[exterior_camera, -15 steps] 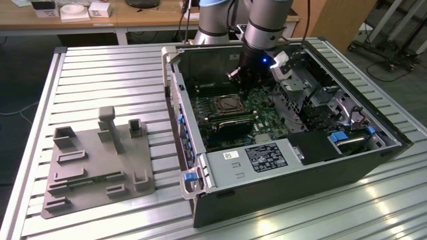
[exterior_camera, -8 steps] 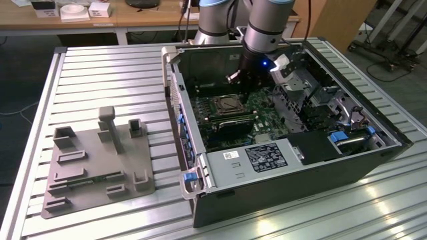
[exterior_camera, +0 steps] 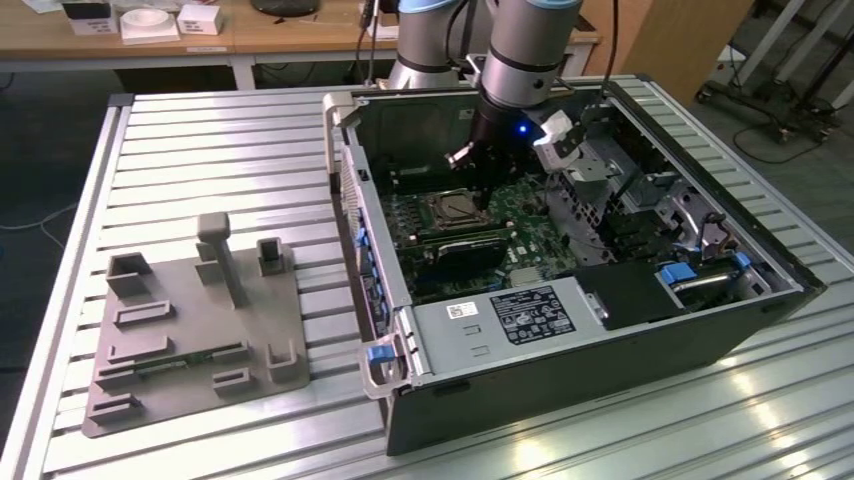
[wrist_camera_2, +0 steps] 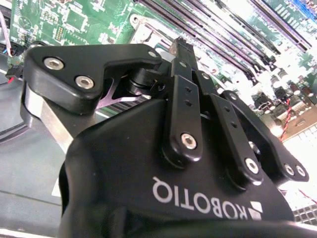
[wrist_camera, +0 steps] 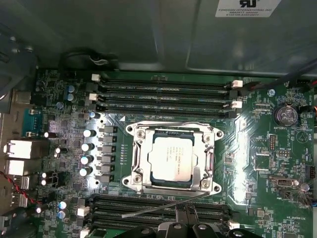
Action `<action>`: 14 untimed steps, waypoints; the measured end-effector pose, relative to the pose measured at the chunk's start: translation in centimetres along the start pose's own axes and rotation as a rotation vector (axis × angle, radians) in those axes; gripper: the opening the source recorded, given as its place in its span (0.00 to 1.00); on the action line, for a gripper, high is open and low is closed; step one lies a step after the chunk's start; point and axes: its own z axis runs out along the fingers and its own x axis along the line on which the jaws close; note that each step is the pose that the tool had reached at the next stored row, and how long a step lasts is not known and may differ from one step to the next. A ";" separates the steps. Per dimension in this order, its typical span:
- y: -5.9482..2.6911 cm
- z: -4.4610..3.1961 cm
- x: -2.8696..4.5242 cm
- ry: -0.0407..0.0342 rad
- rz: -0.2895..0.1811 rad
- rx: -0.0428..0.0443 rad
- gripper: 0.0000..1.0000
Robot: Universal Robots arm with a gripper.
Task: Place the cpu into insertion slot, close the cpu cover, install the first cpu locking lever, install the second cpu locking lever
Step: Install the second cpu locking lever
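Note:
In the first wrist view the cpu (wrist_camera: 171,157), a dull silver square, lies in the insertion slot (wrist_camera: 134,171). The cpu cover (wrist_camera: 208,159), a silvery frame, lies flat around it. One thin wire locking lever (wrist_camera: 163,207) sticks out at a slant over the memory slots beside the socket. My gripper (wrist_camera: 184,214) is just past that lever, its black fingers (wrist_camera: 177,217) together with nothing between them. In the exterior view the gripper (exterior_camera: 461,157) hangs inside the open computer case, above and just right of the socket (exterior_camera: 451,210). The second wrist view shows the gripper (wrist_camera_2: 179,44) over the green board.
Long black memory slots (wrist_camera: 163,91) flank the socket on two sides. The case walls (exterior_camera: 350,170), a drive cage (exterior_camera: 627,190) and a grey white-labelled box (exterior_camera: 534,315) close in the work space. A grey fixture plate (exterior_camera: 200,340) sits on the slatted table at the exterior view's left.

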 end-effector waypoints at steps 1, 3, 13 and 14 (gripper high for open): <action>0.00 0.00 0.00 0.0000 0.000 0.0000 0.10; -0.01 0.00 0.00 0.0000 0.000 0.0001 0.10; -0.06 0.11 0.44 0.0001 0.000 0.0000 0.10; -0.05 0.18 0.69 0.0003 0.000 0.0000 0.10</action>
